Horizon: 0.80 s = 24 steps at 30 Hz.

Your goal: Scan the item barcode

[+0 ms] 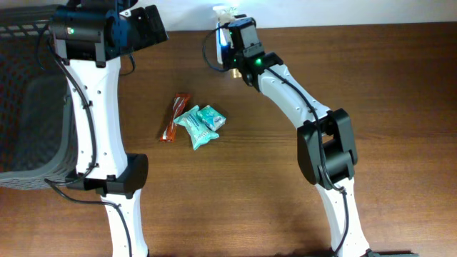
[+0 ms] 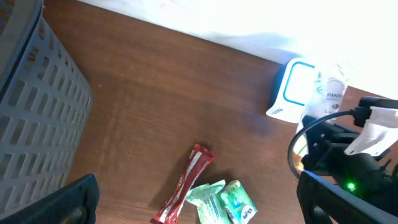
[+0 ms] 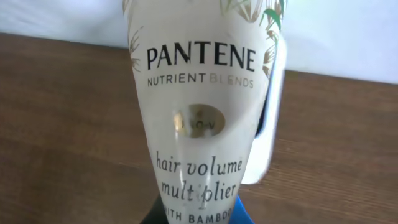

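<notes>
Worktop (image 1: 250,185): brown wood grain, smooth, low sheen. Shampoo bottle (image 3: 199,112): pearly off-white plastic, glossy, dark printed lettering + small gold-ish shiny sticker. Scanner (image 2: 292,90): white plastic, smooth, semi-gloss, blue trim. Basket (image 2: 37,106): grey plastic lattice, matt. Red wrapper (image 1: 175,118): thin film, shiny, crinkled. Teal packets (image 1: 202,125): glossy film, creased. Arm shells (image 1: 96,107): white plastic, smooth, satin. Joint housings (image 1: 325,146): black, matt.

Bright, even light; the wall (image 2: 236,18) past the table (image 2: 155,99) is blown out white, wrist views a bit soft.
</notes>
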Each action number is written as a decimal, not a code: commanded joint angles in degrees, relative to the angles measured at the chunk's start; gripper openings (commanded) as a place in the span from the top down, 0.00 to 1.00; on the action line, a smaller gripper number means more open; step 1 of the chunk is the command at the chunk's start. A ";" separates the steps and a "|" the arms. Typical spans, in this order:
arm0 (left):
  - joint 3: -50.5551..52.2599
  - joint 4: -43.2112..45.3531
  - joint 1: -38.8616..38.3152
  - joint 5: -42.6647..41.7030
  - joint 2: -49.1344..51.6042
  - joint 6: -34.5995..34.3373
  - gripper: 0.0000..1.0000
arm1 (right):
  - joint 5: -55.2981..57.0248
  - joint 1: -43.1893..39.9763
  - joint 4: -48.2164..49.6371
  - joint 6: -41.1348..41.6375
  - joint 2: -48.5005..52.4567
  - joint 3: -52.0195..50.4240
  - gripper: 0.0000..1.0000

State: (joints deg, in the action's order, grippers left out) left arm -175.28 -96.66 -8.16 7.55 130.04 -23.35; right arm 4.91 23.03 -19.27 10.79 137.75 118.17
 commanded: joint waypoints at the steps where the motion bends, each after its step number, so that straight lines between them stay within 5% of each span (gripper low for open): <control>1: -0.11 -0.04 0.04 0.39 0.24 0.72 0.01 | 0.59 -2.19 0.31 0.68 -3.98 1.20 0.96; 9: -0.11 -0.04 0.04 0.39 0.24 0.72 0.01 | 26.75 -18.34 -13.03 0.66 -15.56 1.20 0.96; 14: -0.11 -0.04 0.04 0.39 0.24 0.72 0.01 | 21.73 -39.36 -28.28 5.03 -13.88 0.66 0.96; 24: -0.11 -0.04 0.04 0.39 0.24 0.72 0.01 | 10.47 -61.07 -30.23 13.16 -6.25 0.55 0.96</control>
State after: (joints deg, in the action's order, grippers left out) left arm -175.28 -96.68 -8.16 7.55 130.04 -23.35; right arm 16.34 -36.69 -50.15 21.10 130.26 118.48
